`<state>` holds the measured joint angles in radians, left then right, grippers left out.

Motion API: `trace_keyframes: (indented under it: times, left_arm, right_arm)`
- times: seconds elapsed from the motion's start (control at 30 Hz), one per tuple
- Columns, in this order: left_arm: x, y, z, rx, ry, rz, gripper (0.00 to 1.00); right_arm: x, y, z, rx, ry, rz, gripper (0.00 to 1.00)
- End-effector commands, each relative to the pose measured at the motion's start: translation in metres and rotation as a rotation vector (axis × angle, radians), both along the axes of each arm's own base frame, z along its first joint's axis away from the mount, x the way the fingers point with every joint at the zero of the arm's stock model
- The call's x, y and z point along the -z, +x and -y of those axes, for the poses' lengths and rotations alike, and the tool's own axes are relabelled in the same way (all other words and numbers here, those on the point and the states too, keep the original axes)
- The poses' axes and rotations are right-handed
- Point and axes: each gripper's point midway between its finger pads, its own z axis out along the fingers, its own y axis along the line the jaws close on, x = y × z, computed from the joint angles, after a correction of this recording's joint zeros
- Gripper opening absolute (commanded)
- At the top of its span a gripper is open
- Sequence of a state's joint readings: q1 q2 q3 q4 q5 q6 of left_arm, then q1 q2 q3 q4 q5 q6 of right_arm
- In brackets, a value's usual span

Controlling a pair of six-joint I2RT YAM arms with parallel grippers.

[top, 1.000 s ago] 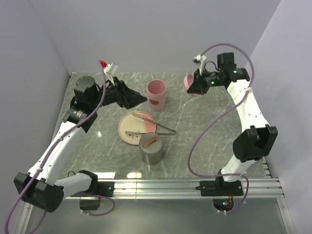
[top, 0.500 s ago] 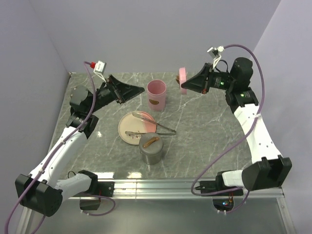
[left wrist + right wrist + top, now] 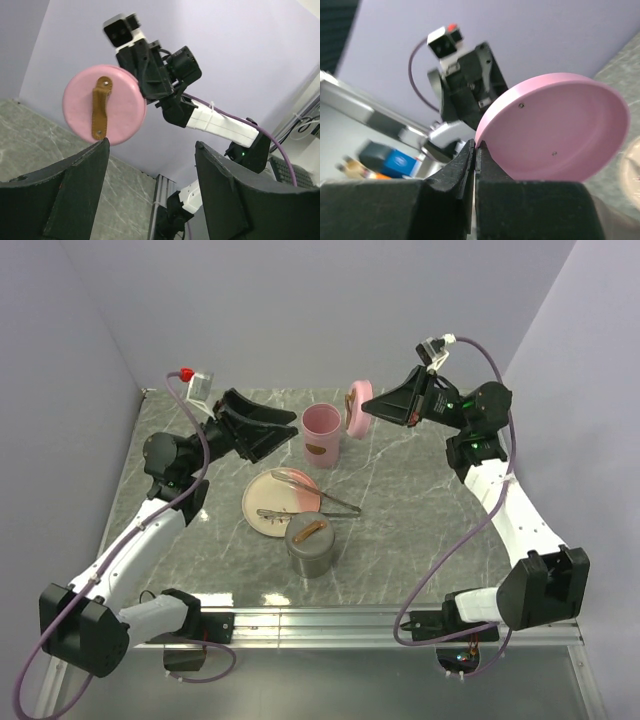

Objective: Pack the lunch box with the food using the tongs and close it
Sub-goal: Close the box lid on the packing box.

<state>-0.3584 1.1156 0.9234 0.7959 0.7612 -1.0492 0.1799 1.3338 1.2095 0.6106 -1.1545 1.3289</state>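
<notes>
The right arm (image 3: 503, 502) has swung left toward the pink lunch box (image 3: 321, 435), its right gripper (image 3: 366, 410) clamped on the pink lid (image 3: 356, 408) by the rim; the left gripper (image 3: 285, 430) gapes empty. Across the plate (image 3: 255, 512) the tongs (image 3: 312, 502) lie unused, so that edge-pinch may slip, or capping could come too soon.

light: bright, even | shadows: soft | blur: right wrist background

The top camera looks down from above and behind, over the whole table (image 3: 400, 480). The left wrist camera (image 3: 444, 41) and right wrist camera (image 3: 121, 31) face each other; both share the lid (image 3: 104, 111), the right far closer.
</notes>
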Motion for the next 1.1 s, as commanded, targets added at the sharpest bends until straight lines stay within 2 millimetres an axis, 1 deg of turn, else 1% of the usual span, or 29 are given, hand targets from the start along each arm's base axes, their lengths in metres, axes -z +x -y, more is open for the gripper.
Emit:
trace_keyframes:
  times: [0.0,0.07,0.1,0.17,0.27,0.3,0.33,0.4,0.5,0.53,0.63,0.8,0.9,1.07]
  left_arm:
    - [-0.019,-0.016,0.006,-0.001,-0.020,0.179,0.74]
    - [-0.015,-0.009,0.011,-0.018,-0.025,0.158,0.73]
    - [-0.013,-0.007,0.015,-0.013,-0.021,0.134,0.72]
    - [-0.009,0.007,0.018,-0.042,-0.023,0.080,0.71]
    - [-0.008,0.028,0.022,-0.082,-0.029,0.001,0.66]
    - [-0.014,0.029,0.022,-0.088,-0.041,0.008,0.64]
    - [-0.014,0.033,0.023,-0.086,-0.044,-0.005,0.62]
    - [-0.022,0.033,0.024,-0.082,-0.054,0.013,0.61]
    - [-0.025,0.033,0.028,-0.070,-0.053,0.020,0.61]
    - [-0.023,0.034,0.030,-0.068,-0.048,0.012,0.61]
    - [-0.021,0.029,0.037,-0.046,-0.042,0.023,0.61]
    - [-0.018,0.024,0.045,-0.020,-0.040,0.020,0.61]
    - [-0.017,0.025,0.047,-0.019,-0.039,0.017,0.61]
    - [-0.017,0.027,0.051,-0.019,-0.037,0.022,0.61]
  right_arm:
    - [-0.033,-0.009,0.001,0.016,0.142,-0.082,0.00]
    - [-0.040,-0.016,-0.003,0.006,0.156,-0.062,0.00]
    - [-0.043,-0.021,-0.008,-0.014,0.160,-0.061,0.00]
    - [-0.051,-0.030,-0.012,-0.030,0.172,-0.043,0.00]
    - [-0.053,-0.037,-0.018,-0.051,0.178,-0.043,0.00]
    - [-0.052,-0.037,-0.019,-0.054,0.177,-0.052,0.00]
    - [-0.049,-0.037,-0.019,-0.052,0.175,-0.064,0.00]
    - [-0.045,-0.036,-0.020,-0.051,0.171,-0.087,0.00]
    - [-0.044,-0.037,-0.019,-0.047,0.181,-0.105,0.00]
    - [-0.044,-0.038,-0.019,-0.048,0.185,-0.108,0.00]
    - [-0.045,-0.040,-0.021,-0.052,0.184,-0.112,0.00]
    - [-0.043,-0.037,-0.022,-0.049,0.179,-0.127,0.00]
    - [-0.046,-0.039,-0.023,-0.057,0.185,-0.116,0.00]
    - [-0.041,-0.041,-0.026,-0.067,0.181,-0.130,0.00]
